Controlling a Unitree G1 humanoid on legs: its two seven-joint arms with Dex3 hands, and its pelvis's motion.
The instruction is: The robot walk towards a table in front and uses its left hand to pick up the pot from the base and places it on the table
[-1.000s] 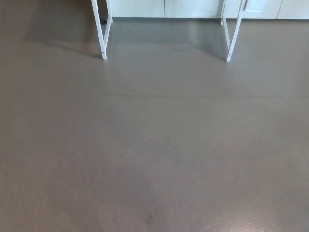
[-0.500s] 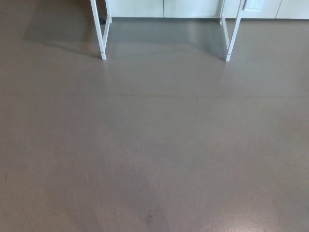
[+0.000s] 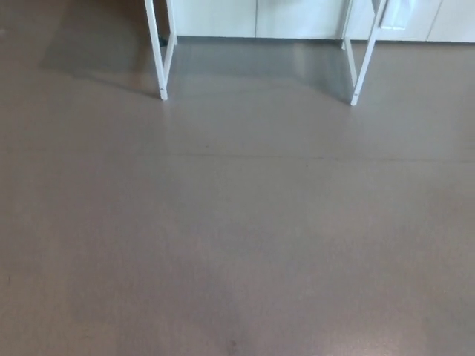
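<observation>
Only the lower ends of the table show in the head view: a white front left leg and a white front right leg stand on the grey floor at the top of the picture. The tabletop, the pot and its base are out of the picture. Neither of my hands nor any part of my arms is in sight.
Grey floor fills nearly the whole view between me and the table legs. White cabinet fronts run along the far wall behind the table. A dark shadow lies on the floor at the upper left.
The whole picture has slid down and slightly right, so the table legs sit a little lower in the frame: the camera has moved. Nothing on the floor has shifted.
</observation>
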